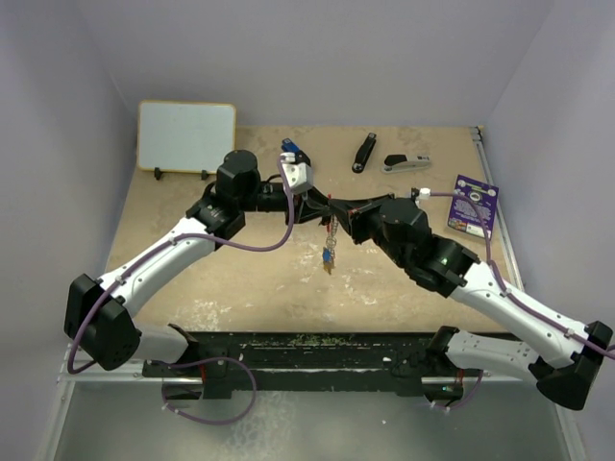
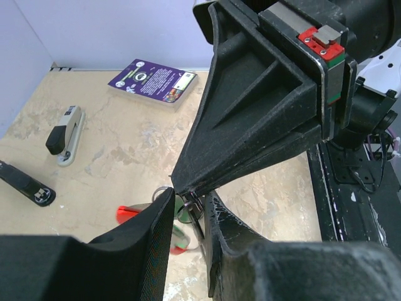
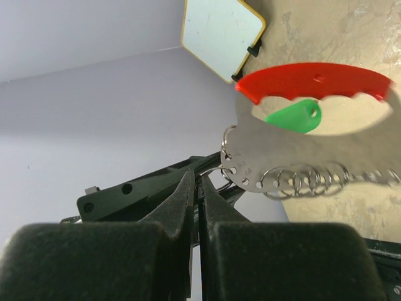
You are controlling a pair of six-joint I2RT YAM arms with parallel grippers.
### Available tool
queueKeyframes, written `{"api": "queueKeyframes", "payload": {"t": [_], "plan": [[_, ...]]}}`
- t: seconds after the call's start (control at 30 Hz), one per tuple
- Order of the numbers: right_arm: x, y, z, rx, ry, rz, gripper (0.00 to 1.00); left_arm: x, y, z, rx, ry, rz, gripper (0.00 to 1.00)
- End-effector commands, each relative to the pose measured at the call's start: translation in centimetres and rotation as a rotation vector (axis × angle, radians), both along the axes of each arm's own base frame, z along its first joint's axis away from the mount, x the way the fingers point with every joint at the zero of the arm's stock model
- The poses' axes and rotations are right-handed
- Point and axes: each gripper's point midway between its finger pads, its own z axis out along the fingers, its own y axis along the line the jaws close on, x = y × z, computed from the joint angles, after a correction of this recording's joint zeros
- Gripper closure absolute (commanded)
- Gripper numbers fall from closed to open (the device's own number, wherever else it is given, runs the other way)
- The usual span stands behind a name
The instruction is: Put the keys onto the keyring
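My two grippers meet tip to tip above the table's middle. The right gripper (image 3: 199,183) is shut on the thin wire of the keyring (image 3: 220,170). From it hang a holed silver plate (image 3: 282,153), linked rings (image 3: 307,179), a red fob (image 3: 313,81) and a green tag (image 3: 294,117). The left gripper (image 2: 191,202) has its jaws partly apart around a small ring and a thin dark blade (image 2: 195,219) lying against one finger (image 2: 220,216). In the top view the keyring (image 1: 329,230) dangles below both grippers (image 1: 329,204), with blue and yellow keys (image 1: 329,259) at its end.
At the back of the table lie a blue stapler (image 1: 291,152), a black stapler (image 1: 363,152) and a grey stapler (image 1: 406,163). A purple card (image 1: 474,204) lies at the right. A small whiteboard (image 1: 185,135) stands at the back left.
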Motion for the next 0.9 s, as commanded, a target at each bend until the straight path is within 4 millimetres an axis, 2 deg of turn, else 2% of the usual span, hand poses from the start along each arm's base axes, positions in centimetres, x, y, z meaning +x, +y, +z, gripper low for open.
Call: {"api": "queueKeyframes", "payload": {"t": [0.0,0.1,0.2,0.23,0.53,0.57,0.77,0.87], "plan": [[0.5,0.0,4.0,0.084,-0.085,-0.016,1.00,0.2,-0.2,2.5,-0.043,-0.036,0.015,0.71],[0.4,-0.2,4.0,0.083,-0.087,-0.020,1.00,0.4,-0.2,2.5,-0.038,-0.040,0.021,0.73],[0.3,-0.4,4.2,0.085,-0.090,-0.022,1.00,0.4,-0.2,2.4,-0.036,-0.040,0.021,0.92],[0.3,-0.4,4.2,0.085,-0.090,-0.022,1.00,0.4,-0.2,2.4,-0.035,-0.038,0.020,0.96],[0.2,-0.5,4.4,0.084,-0.120,-0.016,1.00,0.5,-0.2,2.3,-0.034,-0.043,0.026,0.97],[0.1,-0.7,4.6,0.080,-0.131,-0.017,0.98,0.5,-0.2,2.4,-0.034,-0.049,0.024,0.97],[-1.0,-2.9,5.0,-0.031,-0.161,-0.026,0.59,0.5,0.1,2.5,-0.002,-0.122,0.008,0.97],[-2.1,-4.6,6.3,-0.132,-0.235,-0.006,0.51,0.3,0.4,2.4,0.030,-0.152,-0.004,0.97]]}}
